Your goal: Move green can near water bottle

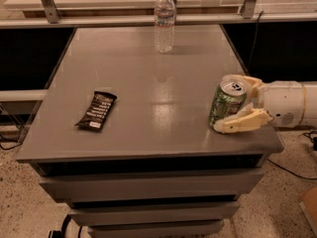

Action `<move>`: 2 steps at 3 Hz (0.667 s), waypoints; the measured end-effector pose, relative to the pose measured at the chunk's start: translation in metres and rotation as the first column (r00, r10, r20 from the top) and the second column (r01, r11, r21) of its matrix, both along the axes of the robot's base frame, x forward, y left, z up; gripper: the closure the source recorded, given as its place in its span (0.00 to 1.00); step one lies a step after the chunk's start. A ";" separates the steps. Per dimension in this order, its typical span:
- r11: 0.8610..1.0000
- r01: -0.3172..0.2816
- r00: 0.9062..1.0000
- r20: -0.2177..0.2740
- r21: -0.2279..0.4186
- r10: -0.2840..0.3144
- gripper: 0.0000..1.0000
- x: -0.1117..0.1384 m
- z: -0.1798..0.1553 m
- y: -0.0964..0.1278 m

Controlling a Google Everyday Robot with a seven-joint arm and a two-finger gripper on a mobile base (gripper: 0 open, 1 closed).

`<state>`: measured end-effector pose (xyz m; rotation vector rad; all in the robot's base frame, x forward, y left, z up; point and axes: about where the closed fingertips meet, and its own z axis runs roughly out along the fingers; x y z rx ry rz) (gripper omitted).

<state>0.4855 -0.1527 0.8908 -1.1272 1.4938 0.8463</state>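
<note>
The green can (226,104) stands upright near the right front corner of the grey table (148,83). My gripper (224,103) reaches in from the right with its jaws open on either side of the can. The near finger (242,122) lies along the can's front and the far finger (243,80) sits behind its top. I cannot tell whether the fingers touch the can. The water bottle (164,21), clear with a white cap, stands upright at the back middle of the table, far from the can.
A dark snack bar wrapper (96,111) lies flat on the left front part of the table. A shelf with metal posts (47,1) runs behind the table's back edge. The can is close to the table's right edge.
</note>
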 end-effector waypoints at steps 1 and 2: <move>0.999 -0.015 0.999 0.050 0.035 0.013 0.44 0.002 0.011 0.007; 0.999 -0.032 0.996 0.083 0.044 0.029 0.67 0.006 0.027 0.013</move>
